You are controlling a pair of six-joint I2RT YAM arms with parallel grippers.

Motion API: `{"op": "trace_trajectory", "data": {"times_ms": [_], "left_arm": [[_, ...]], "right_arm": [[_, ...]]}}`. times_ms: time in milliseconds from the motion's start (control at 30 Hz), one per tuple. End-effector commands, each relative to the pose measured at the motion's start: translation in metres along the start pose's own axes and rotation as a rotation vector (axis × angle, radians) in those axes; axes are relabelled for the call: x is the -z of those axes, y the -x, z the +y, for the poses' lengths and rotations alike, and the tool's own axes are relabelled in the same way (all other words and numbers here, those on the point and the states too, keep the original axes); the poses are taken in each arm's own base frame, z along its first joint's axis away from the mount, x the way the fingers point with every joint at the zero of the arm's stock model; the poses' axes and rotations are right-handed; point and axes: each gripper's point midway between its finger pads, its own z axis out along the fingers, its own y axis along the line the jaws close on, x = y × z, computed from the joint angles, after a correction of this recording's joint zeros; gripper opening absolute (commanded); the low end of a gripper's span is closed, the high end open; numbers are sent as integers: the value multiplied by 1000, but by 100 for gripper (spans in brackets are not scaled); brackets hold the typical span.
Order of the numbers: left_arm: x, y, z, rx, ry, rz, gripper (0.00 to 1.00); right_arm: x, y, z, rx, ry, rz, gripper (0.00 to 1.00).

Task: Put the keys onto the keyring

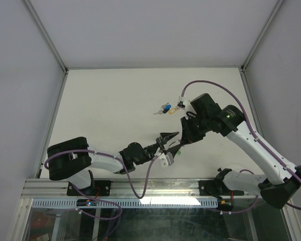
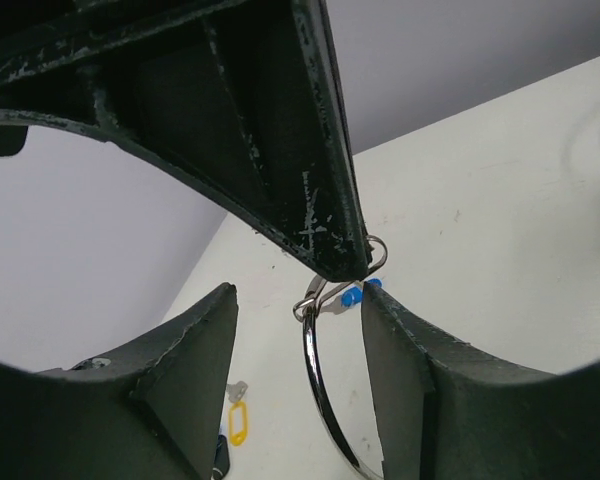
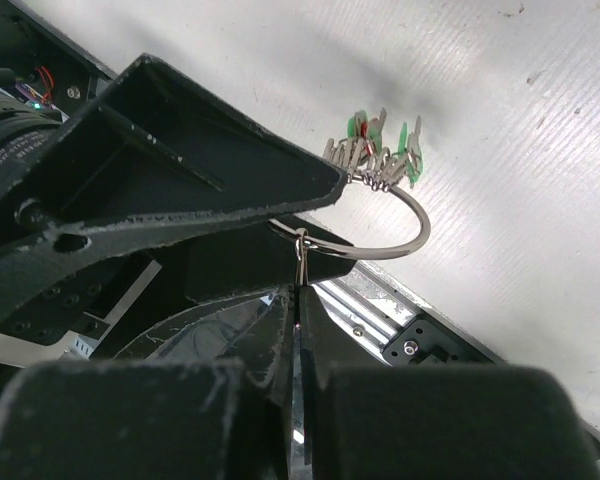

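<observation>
Right fingers (image 3: 410, 420) were clamped together on the keyring (image 3: 420, 225), held aloft over the near edge of the counter (image 1: 115, 100), green keys (image 3: 380, 140) already bunched on it. Left fingers (image 2: 430, 400) stood apart either side of the wire. The loose keys (image 1: 165, 108) lay mid-counter, so I'd say the threading was only partly done.

A white tabletop (image 1: 110, 105) sits enclosed by plain grey walls (image 1: 140, 30) with aluminium corner posts (image 1: 45, 35)

The keyring (image 2: 312, 370) is hanging between the parted fingers (image 2: 180, 370); a blue key (image 2: 353, 296) is lying beyond them on the surface (image 2: 500, 230).
</observation>
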Motion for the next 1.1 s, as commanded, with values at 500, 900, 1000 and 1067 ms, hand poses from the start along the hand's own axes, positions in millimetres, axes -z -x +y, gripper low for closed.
{"op": "trace_trajectory", "data": {"times_ms": [500, 900, 1000, 1067], "left_arm": [[-10, 20, -3, -232, -1, -14, 17], [3, 25, 24, -154, 168, -24, 0], [5, 24, 33, -63, 230, -8, 0], [6, 23, 40, 17, 272, 9, 0]], "right_arm": [[7, 10, 8, 19, 31, -37, 0], [22, 27, 12, 41, 32, -163, 22], [35, 39, 14, 41, 35, -286, 33], [43, 47, 12, 36, 26, -375, 38]]}}
